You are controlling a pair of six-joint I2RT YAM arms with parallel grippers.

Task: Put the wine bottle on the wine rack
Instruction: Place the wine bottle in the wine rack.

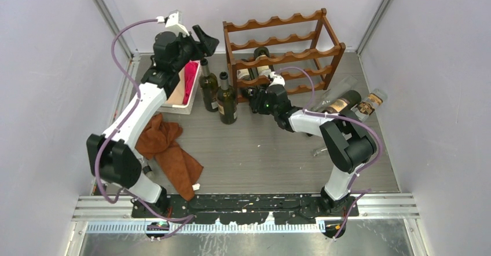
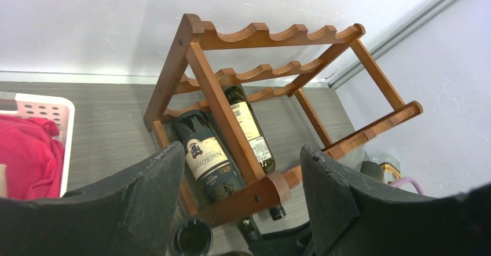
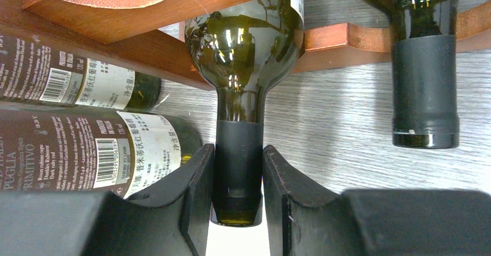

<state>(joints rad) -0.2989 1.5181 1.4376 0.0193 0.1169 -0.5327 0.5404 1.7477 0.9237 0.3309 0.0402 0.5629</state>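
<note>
**Right gripper** (image 3: 238, 180): clamped on the dark-sleeved neck of the wine bottle (image 3: 243, 53), one finger on each side, close to the mouth. The bottle lies directly ahead of the fingers. Its shoulder is at a front rail (image 3: 347, 41) of the wine rack (image 1: 278, 41), and its body runs away from the gripper into a low tier.

- Reason for the grip, as judged: the neck is the narrowest part and the only part that projects from the frame. Holding there keeps the fingers outside the rails while the wide body passes between them.
- The bottle appears seated or close to seated. Whether its full weight rests on the rails cannot be told.
- A second neck (image 3: 424, 88) projects from the rack to the right of the fingers, clear of them. Two labelled bottles (image 3: 87, 152) sit just to the left, close to the left finger, so little side clearance is available there.

**Left gripper** (image 2: 240, 169): fingers apart, nothing between them. It hangs high above the table (image 1: 260, 146), looking down on the rack's left end.

- The rack is ahead of and below the fingers.
- The mouth of a standing bottle (image 2: 193, 238) shows just beneath the gap.
- A white basket (image 2: 52, 102) holding red cloth (image 2: 29, 146) lies off to the left.
- Judged purpose: the raised position keeps this arm clear of the right arm's working area at the rack front.

**Next action, as judged:** confirm that the bottle is supported before the right fingers release.
</note>
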